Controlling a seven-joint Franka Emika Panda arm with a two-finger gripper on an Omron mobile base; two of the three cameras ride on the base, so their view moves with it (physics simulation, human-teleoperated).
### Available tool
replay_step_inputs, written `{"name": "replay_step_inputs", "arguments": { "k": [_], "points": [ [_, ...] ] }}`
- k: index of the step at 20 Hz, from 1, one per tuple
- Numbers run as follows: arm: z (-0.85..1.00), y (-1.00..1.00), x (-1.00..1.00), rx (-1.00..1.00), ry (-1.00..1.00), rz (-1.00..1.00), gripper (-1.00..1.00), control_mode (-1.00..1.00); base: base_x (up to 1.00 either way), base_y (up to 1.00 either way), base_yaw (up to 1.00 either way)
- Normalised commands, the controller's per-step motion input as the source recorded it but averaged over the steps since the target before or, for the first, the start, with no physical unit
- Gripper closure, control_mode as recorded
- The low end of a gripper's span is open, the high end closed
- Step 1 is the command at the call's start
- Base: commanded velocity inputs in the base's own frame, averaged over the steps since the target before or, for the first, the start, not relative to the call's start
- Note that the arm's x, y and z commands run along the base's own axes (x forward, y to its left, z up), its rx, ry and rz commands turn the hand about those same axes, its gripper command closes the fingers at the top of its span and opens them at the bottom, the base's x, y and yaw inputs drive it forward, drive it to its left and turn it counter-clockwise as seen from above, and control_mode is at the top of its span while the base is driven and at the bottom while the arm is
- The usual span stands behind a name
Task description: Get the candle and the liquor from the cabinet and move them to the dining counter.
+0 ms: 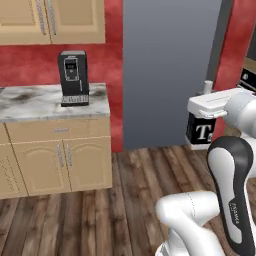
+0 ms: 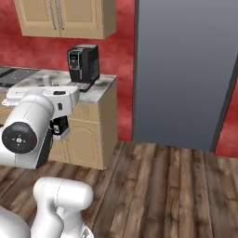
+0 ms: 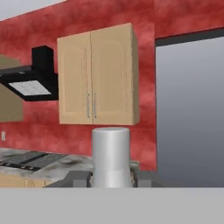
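Nearest the hand camera stands the pale neck of the liquor [image 3: 110,157], rising between the gripper [image 3: 110,177] with a dark finger [image 3: 78,178] close on each side; the jaws are narrowed onto the bottle and carry it. In the left base view the liquor [image 1: 201,131] hangs under the white hand, its black body and white "T" showing, held in the air above the wood floor [image 1: 125,200] and touching nothing else. From the right base view a small dark part of the liquor [image 2: 59,126] shows below the hand.

Beyond the bottle, the cabinet [image 3: 97,75] hangs on the red wall with both doors closed, so its inside is hidden. Below it a marble worktop [image 1: 50,102] carries a black coffee machine [image 1: 74,77] near its right edge. To the right of that edge a tall grey panel [image 2: 186,69] rises. The floor between the base units and the arm lies open.
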Motion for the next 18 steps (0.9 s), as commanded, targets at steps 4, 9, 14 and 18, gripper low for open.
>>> {"name": "replay_step_inputs", "arguments": {
  "k": [4, 9, 14, 18],
  "points": [
    [0.0, 0.0, 0.0, 0.0, 0.0, 0.0, 1.0, 1.0, -0.11, 0.4, 0.5],
    [0.0, 0.0, 0.0, 0.0, 0.0, 0.0, 1.0, 1.0, -0.15, 0.38, 0.47],
    [0.0, 0.0, 0.0, 0.0, 0.0, 0.0, 1.0, 1.0, -0.18, 0.38, 0.47],
    [0.0, 0.0, 0.0, 0.0, 0.0, 0.0, 1.0, 1.0, -0.15, 0.37, 0.48]
  ]
}}
